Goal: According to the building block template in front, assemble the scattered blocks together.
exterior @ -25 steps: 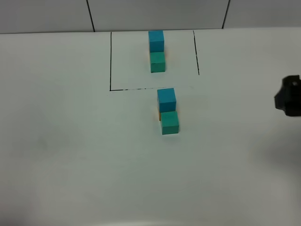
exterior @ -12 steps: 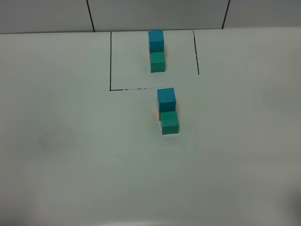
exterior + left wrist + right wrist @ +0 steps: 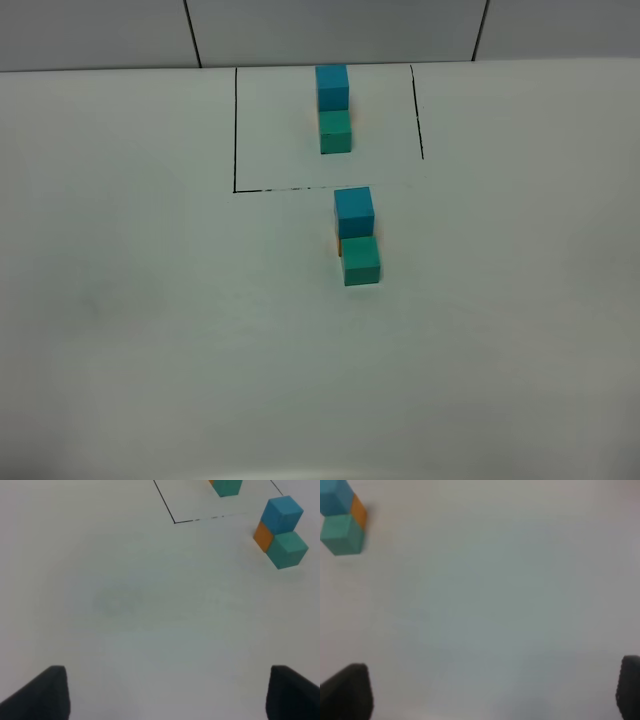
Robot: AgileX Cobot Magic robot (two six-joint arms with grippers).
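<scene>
Blocks look assembled: blue cube (image 3: pixel 354 211) sits far, green cube (image 3: pixel 361 260) sits near, the two touching, with the orange cube (image 3: pixel 263 535) tucked under or behind them. They stand mid-table, just near of the drawn black frame (image 3: pixel 235 130). Template pair (image 3: pixel 333 109) stands inside that frame at the far edge, blue far and green near, so the order matches. Judging by this, the build is done or nearly so; at most a small squaring-up is left.

Left gripper (image 3: pixel 165 692) has fingers spread wide, nothing between them, well apart from the stack. Right gripper (image 3: pixel 495 692) is the same: wide, empty, stack off to its far left.

Hard to tell:
- exactly how the orange cube sits, only a sliver shows from above
- whether the template hides an orange cube too
- both arms are out of the high view
- left wrist view cuts off the template
</scene>
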